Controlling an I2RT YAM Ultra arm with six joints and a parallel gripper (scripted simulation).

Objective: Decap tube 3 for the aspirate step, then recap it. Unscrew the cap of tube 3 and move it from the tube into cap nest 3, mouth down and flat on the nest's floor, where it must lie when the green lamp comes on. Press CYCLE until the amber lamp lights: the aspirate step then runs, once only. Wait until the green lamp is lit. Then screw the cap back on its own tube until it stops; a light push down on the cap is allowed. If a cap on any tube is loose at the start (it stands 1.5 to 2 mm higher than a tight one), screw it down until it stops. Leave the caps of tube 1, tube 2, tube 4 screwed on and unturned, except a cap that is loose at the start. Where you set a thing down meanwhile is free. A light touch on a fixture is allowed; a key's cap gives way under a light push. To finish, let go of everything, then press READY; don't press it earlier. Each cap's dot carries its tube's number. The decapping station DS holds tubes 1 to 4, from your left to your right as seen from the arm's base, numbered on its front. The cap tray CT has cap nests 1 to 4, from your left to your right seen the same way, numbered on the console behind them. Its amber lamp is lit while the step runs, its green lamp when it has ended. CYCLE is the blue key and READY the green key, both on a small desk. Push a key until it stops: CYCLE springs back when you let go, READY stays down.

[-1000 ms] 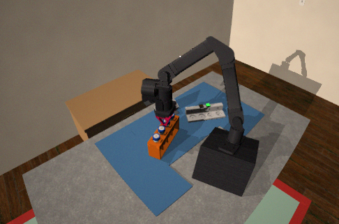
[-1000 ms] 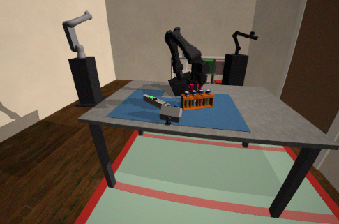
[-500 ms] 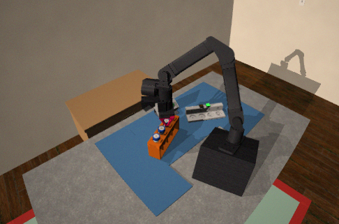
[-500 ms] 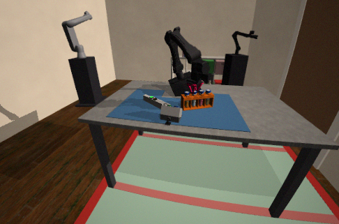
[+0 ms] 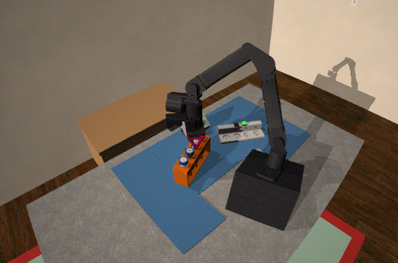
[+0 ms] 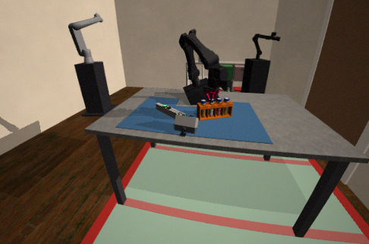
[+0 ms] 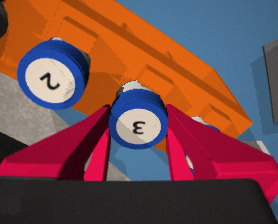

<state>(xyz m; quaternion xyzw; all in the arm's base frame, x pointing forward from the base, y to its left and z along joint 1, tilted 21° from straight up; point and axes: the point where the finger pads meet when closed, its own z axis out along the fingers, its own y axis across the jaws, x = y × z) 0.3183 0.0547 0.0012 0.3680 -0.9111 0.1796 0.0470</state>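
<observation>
The orange decapping station [image 5: 192, 162] stands on the blue mat and holds several tubes with blue caps; it also shows in the exterior view [image 6: 215, 110]. In the wrist view my gripper [image 7: 138, 113] has its red fingers shut on the blue cap of tube 3 [image 7: 138, 124], which sits on its tube in the station [image 7: 150, 65]. The cap of tube 2 [image 7: 51, 75] is up to the left. Another cap at the right is mostly hidden behind my right finger. The cap tray with its console [image 5: 240, 131] lies beyond the station, and its green lamp [image 5: 244, 123] is lit.
The small key desk [image 6: 185, 123] stands near the mat's front in the exterior view. My arm's black base [image 5: 265, 193] stands on the table beside the mat. A brown cabinet [image 5: 123, 120] stands behind the table.
</observation>
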